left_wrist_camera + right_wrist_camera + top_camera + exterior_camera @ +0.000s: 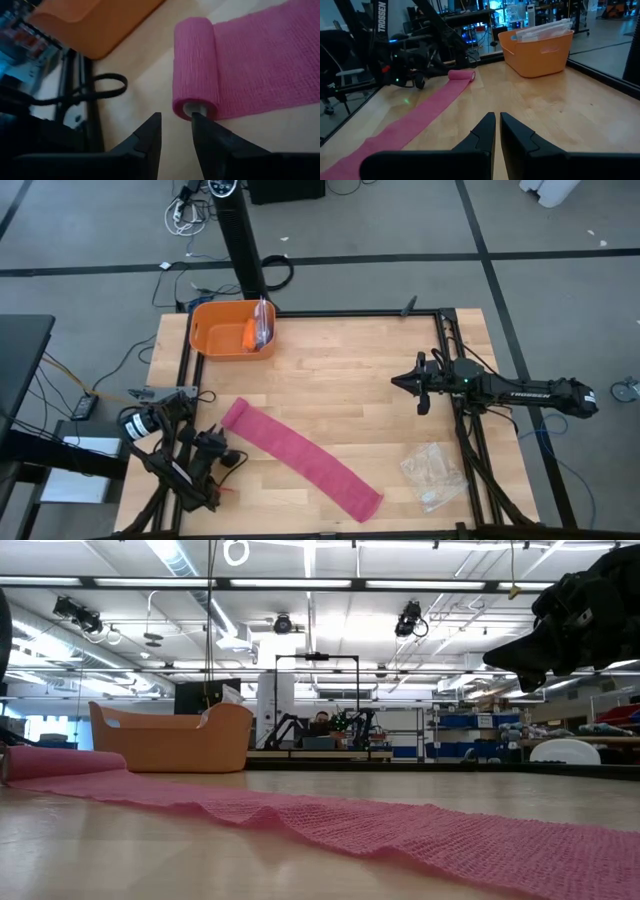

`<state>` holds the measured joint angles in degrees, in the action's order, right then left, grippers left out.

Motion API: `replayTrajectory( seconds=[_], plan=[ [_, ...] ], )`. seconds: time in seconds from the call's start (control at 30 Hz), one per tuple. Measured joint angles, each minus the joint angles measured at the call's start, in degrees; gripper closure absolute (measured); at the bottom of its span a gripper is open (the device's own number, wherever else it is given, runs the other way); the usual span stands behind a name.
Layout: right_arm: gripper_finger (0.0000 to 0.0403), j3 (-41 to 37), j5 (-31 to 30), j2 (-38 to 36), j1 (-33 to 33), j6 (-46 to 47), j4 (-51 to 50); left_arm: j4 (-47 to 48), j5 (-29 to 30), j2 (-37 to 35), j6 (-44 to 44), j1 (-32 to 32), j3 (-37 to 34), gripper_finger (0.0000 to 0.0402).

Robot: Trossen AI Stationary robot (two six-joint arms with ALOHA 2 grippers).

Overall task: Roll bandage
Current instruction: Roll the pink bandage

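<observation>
The pink bandage (300,460) lies flat and slanting across the table's near half. Its far-left end is wound into a small roll (196,65) around a pale core (192,107); the roll rests on its side on the wood. My left gripper (176,122) stands open just short of the roll's near end, at the table's left edge (230,454). My right gripper (397,382) hangs shut above the table's right half, level, pointing left, with nothing in it (497,119). My left gripper has one fingertip (199,121) right beside the pale core at the roll's near end, and the other finger stands clear of the roll. I cannot tell whether that fingertip touches the core. The roll lies on the table.
An orange tub (225,330) with packets in it stands at the far left. A clear crinkled plastic bag (433,472) lies near the right front corner. Black frame rails (360,313) run along the table's edges.
</observation>
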<state>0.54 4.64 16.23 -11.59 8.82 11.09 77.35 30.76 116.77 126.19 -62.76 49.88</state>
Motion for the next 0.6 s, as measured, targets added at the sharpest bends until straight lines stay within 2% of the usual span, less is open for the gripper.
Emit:
replayTrajectory(
  seconds=[0.6],
  plan=[
    [0.0373, 0.0, 0.1, 0.0, 0.0, 0.7, 2.0, -4.0, 5.7, -0.1, 0.3, 0.4, -2.9, 0.0286]
  ],
)
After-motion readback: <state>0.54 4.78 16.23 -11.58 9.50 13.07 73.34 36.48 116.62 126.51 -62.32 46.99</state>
